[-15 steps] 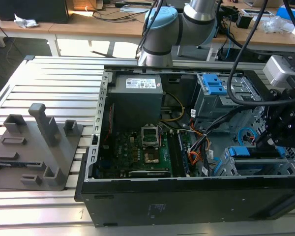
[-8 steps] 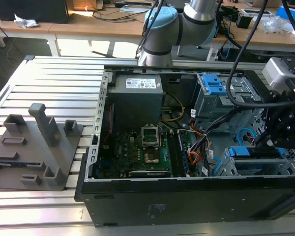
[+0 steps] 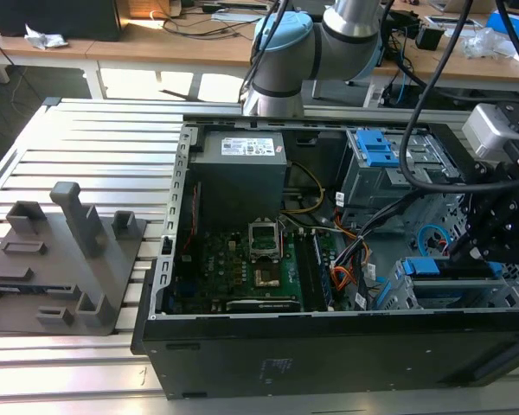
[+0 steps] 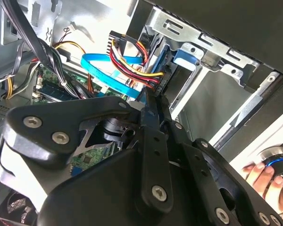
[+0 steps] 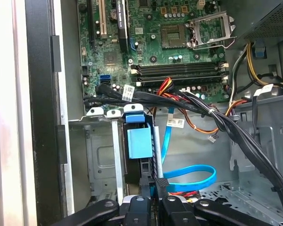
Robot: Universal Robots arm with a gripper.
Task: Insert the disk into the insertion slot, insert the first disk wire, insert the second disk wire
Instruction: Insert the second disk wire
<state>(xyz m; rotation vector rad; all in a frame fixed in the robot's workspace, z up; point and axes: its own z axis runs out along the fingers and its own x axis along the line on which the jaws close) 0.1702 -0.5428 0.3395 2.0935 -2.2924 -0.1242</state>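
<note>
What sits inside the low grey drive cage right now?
The disk, blue carrier showing, stands in the insertion slot. Its silver body and label are hidden.

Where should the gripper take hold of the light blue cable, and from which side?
Grip the light blue cable at its dark plug end, across the plug's flat faces, coming along the line of the plug toward the disk. The plug looks rigid; the glossy loop would likely bend and slip.

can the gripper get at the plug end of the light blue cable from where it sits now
Probably yes. In the second wrist view the gripper sits right by the light blue cable where it meets the disk, with only the red and yellow wires crowding close alongside.
</note>
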